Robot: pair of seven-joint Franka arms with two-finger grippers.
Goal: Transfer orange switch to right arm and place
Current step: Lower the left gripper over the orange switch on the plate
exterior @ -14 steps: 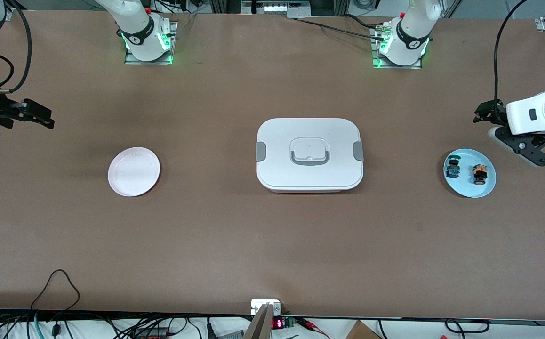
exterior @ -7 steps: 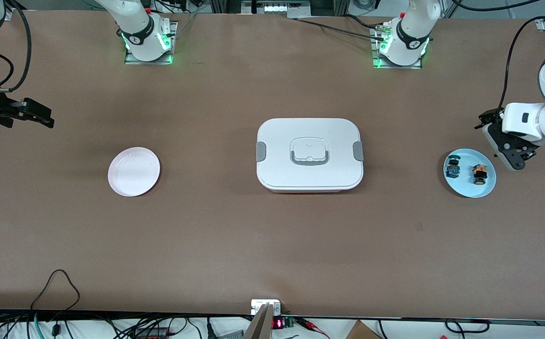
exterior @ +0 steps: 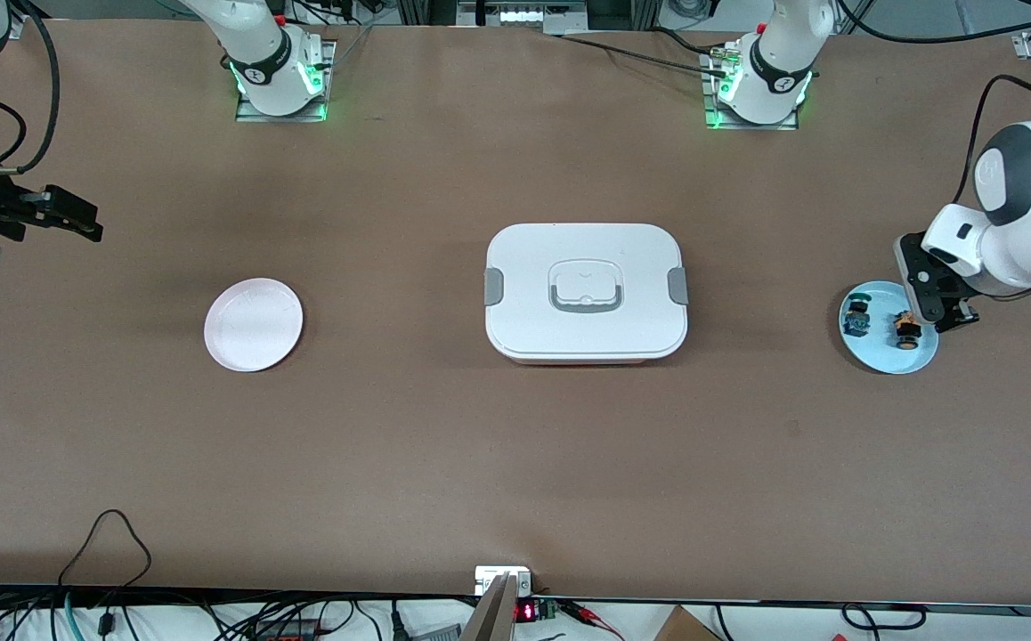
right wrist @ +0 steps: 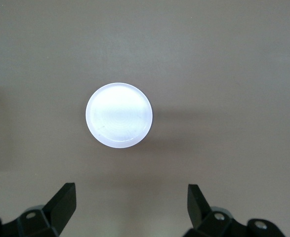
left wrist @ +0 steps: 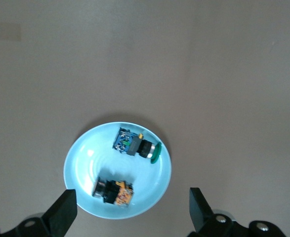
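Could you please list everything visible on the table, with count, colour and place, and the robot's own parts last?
Lunch box: one, white with grey side clips and handle, lid on, middle of the table.
Pink plate: one, pale pink, toward the right arm's end of the table.
Blue plate: one, light blue, toward the left arm's end.
Orange switch: one, black body with orange, lying on the blue plate.
Green switch: one, blue body with green cap, on the blue plate beside the orange one.
Left tool: one, black, open, over the blue plate's edge.
Right tool: one, black, open, waiting at the right arm's end with the pink plate in its wrist view.
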